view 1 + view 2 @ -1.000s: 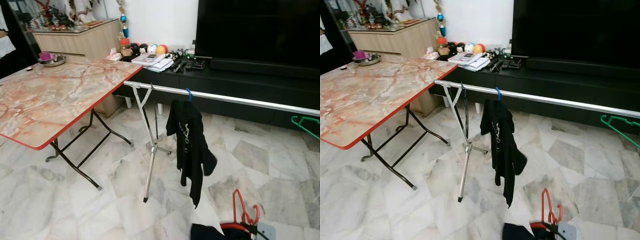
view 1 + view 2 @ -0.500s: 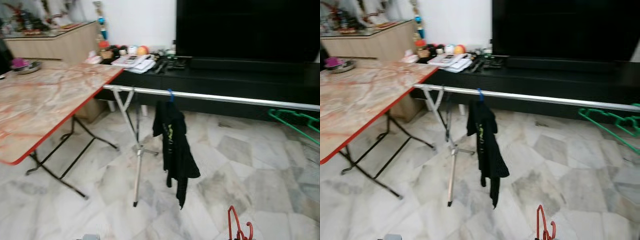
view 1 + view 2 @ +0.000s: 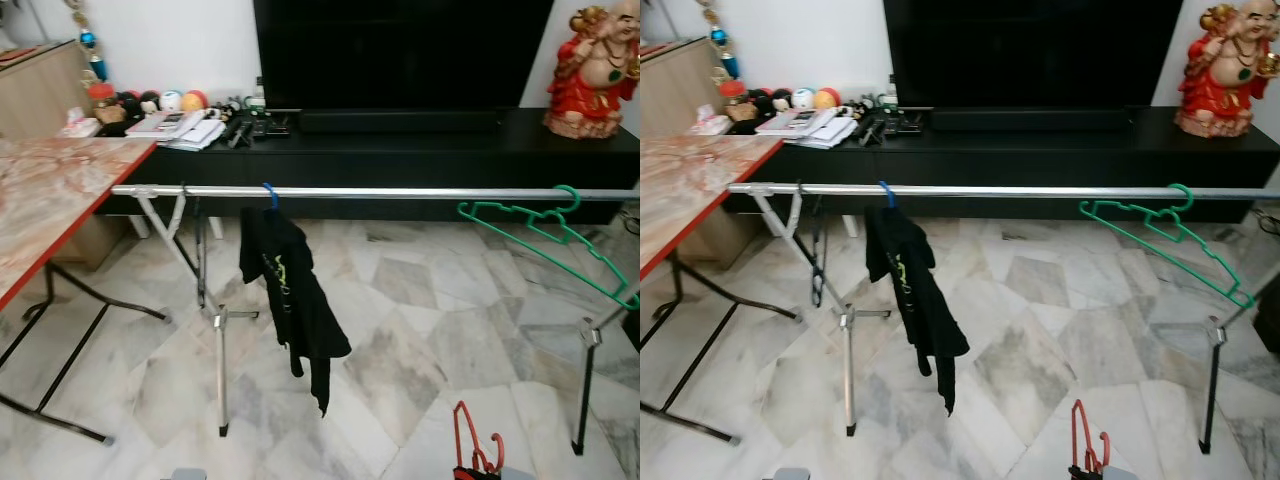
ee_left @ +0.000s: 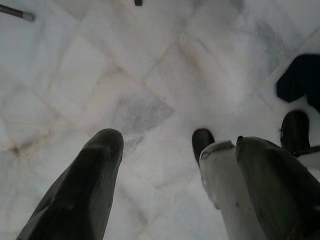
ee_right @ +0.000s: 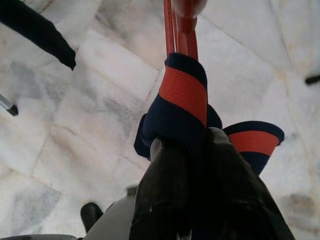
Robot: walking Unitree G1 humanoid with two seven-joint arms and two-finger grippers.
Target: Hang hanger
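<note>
Camera is panning right since the earlier frames: the marble counter (image 3: 40,200) is sliding toward the left edge, and the rail's (image 3: 400,192) far end with the green hanger (image 3: 540,228) is coming into view. Right end effector (image 5: 192,150) is pinching the red hanger (image 3: 470,450), low in front of the rail, with a navy-and-orange garment (image 5: 182,100) draped over it. Left end effector (image 4: 165,150) is hanging idle over the floor, fingers spread. Risk, I'd judge: the garment is bunching around the hook's base and could slip off or snag during the lift; the hook could also miss the rail or bump the black shirt (image 3: 285,295). The hanger looks thin, red, hook up.
</note>
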